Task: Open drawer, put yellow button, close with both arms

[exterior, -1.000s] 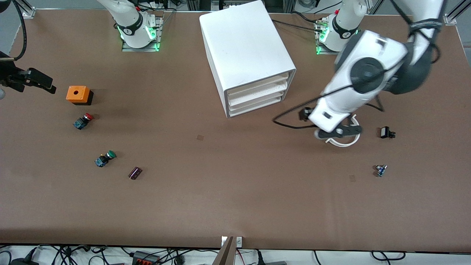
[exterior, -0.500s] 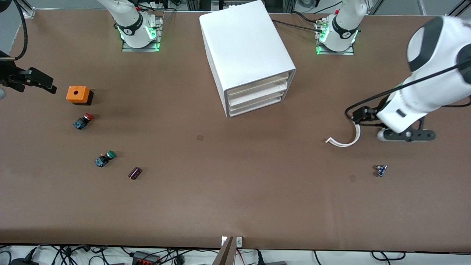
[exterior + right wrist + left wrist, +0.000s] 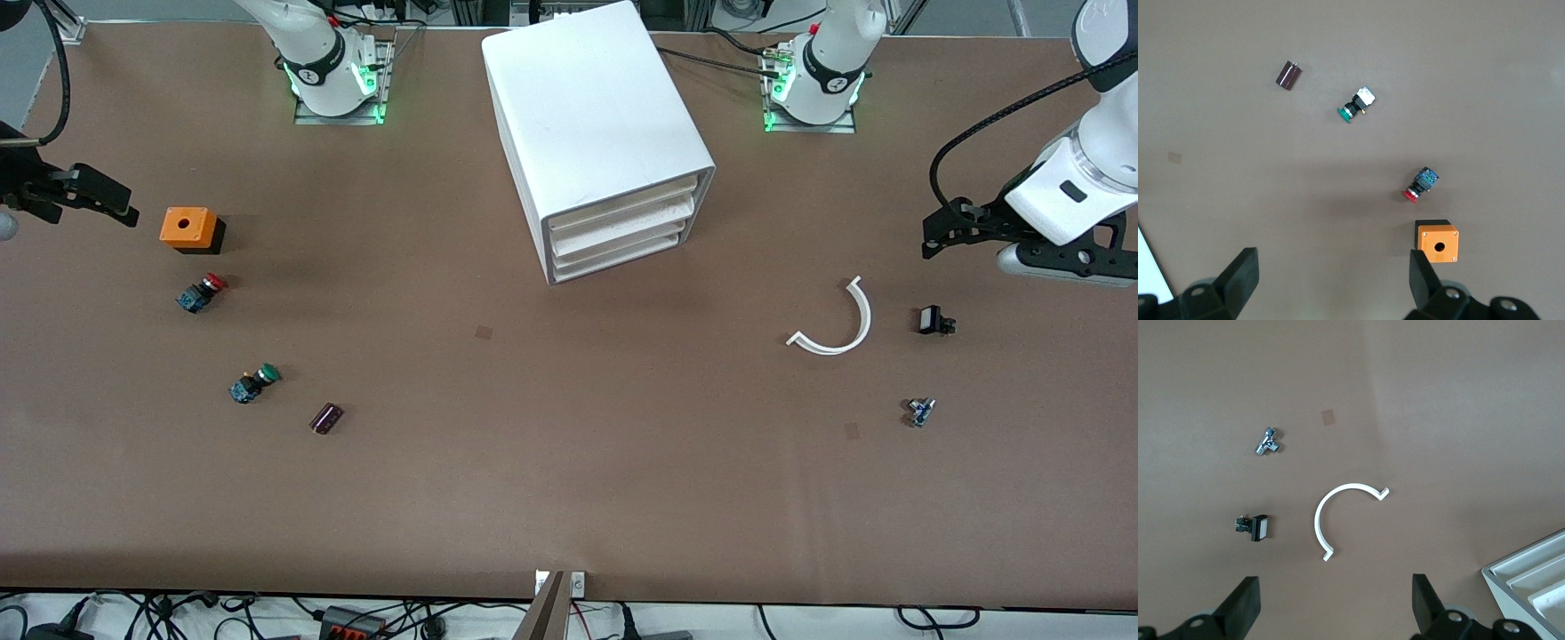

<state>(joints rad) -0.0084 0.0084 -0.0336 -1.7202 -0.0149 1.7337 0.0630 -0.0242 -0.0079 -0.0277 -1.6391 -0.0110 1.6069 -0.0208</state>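
The white cabinet [image 3: 596,116] stands mid-table between the arm bases, and its corner shows in the left wrist view [image 3: 1531,587]. Its top drawer [image 3: 622,203] is shut flush. The yellow button lies on the table near my right gripper. My left gripper [image 3: 1076,262] hangs open and empty over the table's left-arm end, its fingers [image 3: 1245,607] wide apart. My right gripper [image 3: 18,200] hangs open and empty over the right-arm end, partly cut off by the view's edge, its fingers [image 3: 1241,277] wide apart above bare table.
The yellow button, a red-capped switch [image 3: 201,292], a green-capped switch [image 3: 254,383] and a dark cylinder [image 3: 326,418] lie toward the right arm's end. A white curved strip [image 3: 836,324], a small black part [image 3: 933,320] and a small metal part [image 3: 920,412] lie toward the left arm's end.
My left arm has swung away from over the white curved strip toward the left-arm end of the table, uncovering the small black part. The right arm has not moved.
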